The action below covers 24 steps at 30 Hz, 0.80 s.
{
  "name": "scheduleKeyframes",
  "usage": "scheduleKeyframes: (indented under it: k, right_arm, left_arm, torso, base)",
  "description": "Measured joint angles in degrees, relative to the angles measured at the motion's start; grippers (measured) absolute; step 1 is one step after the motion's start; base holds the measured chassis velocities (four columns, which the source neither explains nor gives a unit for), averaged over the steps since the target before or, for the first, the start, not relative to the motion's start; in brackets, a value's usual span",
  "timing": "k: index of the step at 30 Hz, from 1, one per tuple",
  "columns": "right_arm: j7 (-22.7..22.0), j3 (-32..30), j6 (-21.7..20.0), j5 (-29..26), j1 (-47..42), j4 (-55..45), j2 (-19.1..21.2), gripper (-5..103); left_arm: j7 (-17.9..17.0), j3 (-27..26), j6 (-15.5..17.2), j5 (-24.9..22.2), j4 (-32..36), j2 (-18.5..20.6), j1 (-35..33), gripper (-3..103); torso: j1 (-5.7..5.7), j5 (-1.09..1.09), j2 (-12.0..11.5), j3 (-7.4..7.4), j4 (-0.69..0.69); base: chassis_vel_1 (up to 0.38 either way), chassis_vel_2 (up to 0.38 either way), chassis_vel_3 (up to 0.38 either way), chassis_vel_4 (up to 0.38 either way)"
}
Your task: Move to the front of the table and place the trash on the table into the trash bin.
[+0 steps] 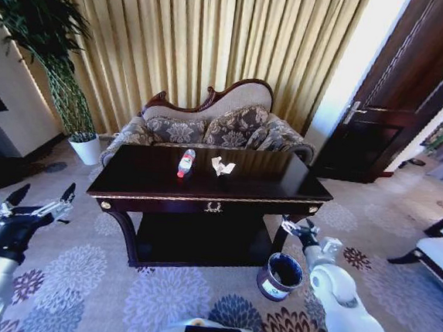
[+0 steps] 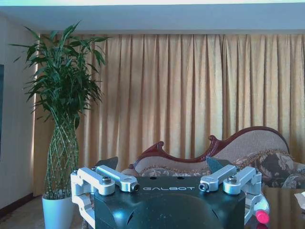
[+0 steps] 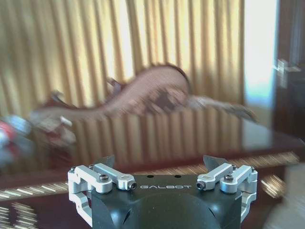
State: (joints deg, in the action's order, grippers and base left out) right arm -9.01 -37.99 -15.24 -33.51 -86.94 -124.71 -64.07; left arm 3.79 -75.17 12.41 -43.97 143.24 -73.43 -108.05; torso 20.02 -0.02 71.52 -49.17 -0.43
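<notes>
Both grippers are hanging released in front of the table, with the trash waiting untouched on top.

The left gripper (image 1: 41, 201) is hovering with its fingers spread wide, well apart from the table's (image 1: 203, 196) left corner; the right gripper (image 1: 299, 229) is moving fast, spread too, just beside the right front corner and above the trash bin (image 1: 280, 275) on the carpet; the bottle (image 1: 185, 163) and the paper scraps (image 1: 222, 166) are lying near each other toward the sofa side of the tabletop. Judging from here, that far placement is making the reach long; an arm stretching over could be clipping the front edge, or nudging the round bottle into rolling off. The head view is giving the bin and whole layout; the left wrist view is catching the bottle's red cap (image 2: 261, 216) beside its own open fingers; the right wrist view is looking low across the glossy tabletop (image 3: 157, 138).
</notes>
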Motion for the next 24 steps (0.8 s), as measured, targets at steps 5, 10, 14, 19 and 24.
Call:
scheduleKeyframes:
  k: [5,10,14,19,24]
  right_arm:
    - [-1.1,2.0,-0.9,1.4,-3.4,-11.7,-1.2,100]
    - [-1.4,3.5,-1.2,4.8,-4.2,-15.0,-1.7,100]
    - [-1.5,3.8,-1.1,6.6,-4.0,-14.1,-1.7,100]
    - [-1.6,3.9,-1.0,6.9,-3.8,-13.6,-1.7,100]
    - [-1.6,4.0,-0.9,6.9,-3.8,-13.2,-1.9,100]
  left_arm:
    - [0.0,0.0,0.1,-0.1,0.0,-0.1,0.0,100]
    - [0.2,-0.1,0.8,-0.2,0.0,-0.2,-0.1,100]
    - [0.2,-0.2,1.7,-0.2,0.0,-0.2,0.0,100]
    - [0.2,-0.5,3.1,-0.2,0.0,0.1,0.2,100]
    - [0.1,-0.6,4.8,0.0,0.0,0.3,0.2,100]
  torso:
    - [0.00,-0.01,0.0,0.00,0.00]
    - [0.00,0.00,0.0,0.00,0.00]
    - [0.00,0.01,0.0,0.00,0.00]
    - [0.01,0.01,0.0,-0.01,-0.01]
    - [0.01,0.01,0.0,0.00,0.00]
  base:
    - [0.000,0.000,0.000,0.000]
    - [0.000,0.000,0.000,0.000]
    - [0.000,0.000,0.000,0.000]
    - [0.000,0.000,0.000,0.000]
    - [-0.003,0.002,0.010,-0.005]
